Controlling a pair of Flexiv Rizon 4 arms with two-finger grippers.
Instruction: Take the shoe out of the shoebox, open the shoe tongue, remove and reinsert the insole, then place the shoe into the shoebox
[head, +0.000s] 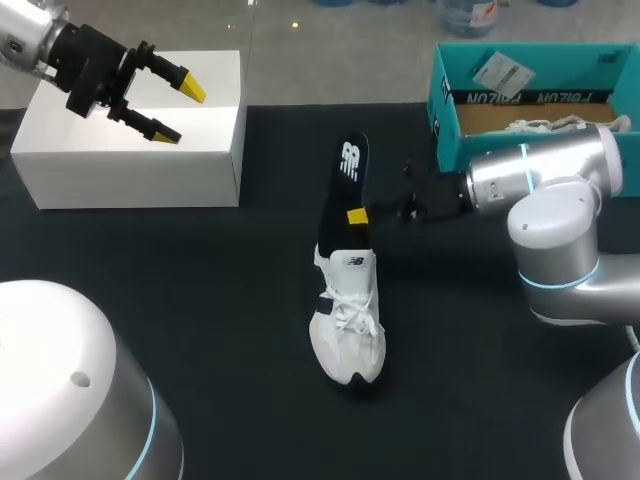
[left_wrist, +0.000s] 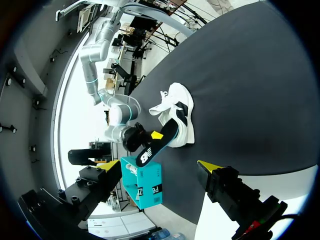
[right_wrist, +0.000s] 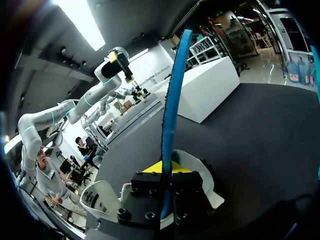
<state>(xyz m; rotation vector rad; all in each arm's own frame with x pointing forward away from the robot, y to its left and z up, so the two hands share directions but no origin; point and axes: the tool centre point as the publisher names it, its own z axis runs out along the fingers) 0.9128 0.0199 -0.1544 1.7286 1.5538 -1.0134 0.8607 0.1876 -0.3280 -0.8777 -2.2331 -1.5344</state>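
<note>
A white shoe (head: 350, 320) lies on the black table, toe toward me. A black insole (head: 345, 190) stands up out of its opening, tilted away. My right gripper (head: 357, 215) comes in from the right and is shut on the insole's edge. In the right wrist view the insole (right_wrist: 172, 110) rises on edge between the fingers of the right gripper (right_wrist: 165, 167), above the shoe (right_wrist: 200, 165). My left gripper (head: 180, 110) hangs open over the white block, empty. From the left wrist, the left gripper (left_wrist: 155, 165) looks at the shoe (left_wrist: 180, 107) and insole (left_wrist: 160, 140) from afar.
The teal shoebox (head: 445, 100) stands open at the back right, with paper inside. A white block (head: 130, 150) sits at the back left. Black tabletop (head: 230, 300) surrounds the shoe on all sides.
</note>
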